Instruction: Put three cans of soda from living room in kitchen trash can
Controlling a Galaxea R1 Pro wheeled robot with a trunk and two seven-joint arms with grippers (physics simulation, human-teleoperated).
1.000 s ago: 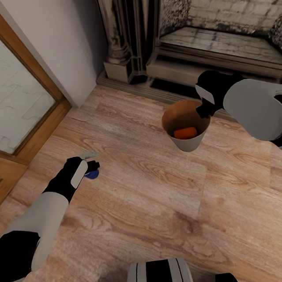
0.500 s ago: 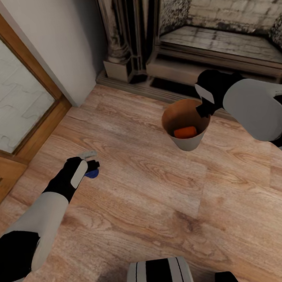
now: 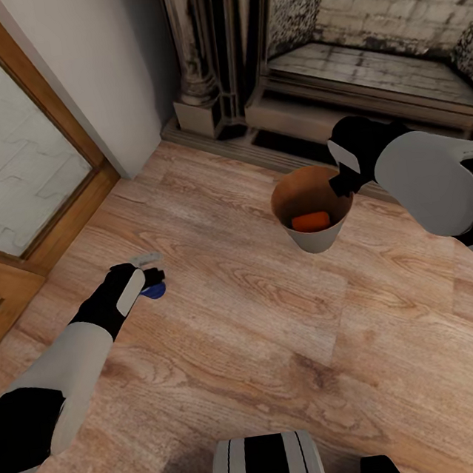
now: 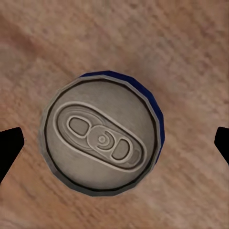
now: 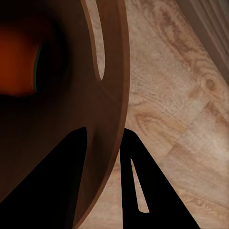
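A dark blue can of soda [image 4: 102,136] with a silvery top stands upright on the wood floor. My left gripper [image 4: 114,143] hovers right above it, open, one fingertip on either side and clear of the can. From the head camera the blue can [image 3: 154,293] peeks out under the left gripper [image 3: 151,271]. My right gripper [image 3: 343,181] is shut on the rim of the tash can [image 3: 315,241], one finger inside the coppery wall [image 5: 109,71] and one outside. An orange can of soda [image 3: 311,221] lies at the bottom of it.
A dark ornate fireplace [image 3: 227,51] with a brick hearth stands just behind the tash can. A white wall and a wood-framed glass door [image 3: 23,145] close off the left side. Open wood floor [image 3: 279,335] stretches between my arms and toward my base.
The left gripper has shifted very slightly over the blue can. The right arm and the tash can have not moved.
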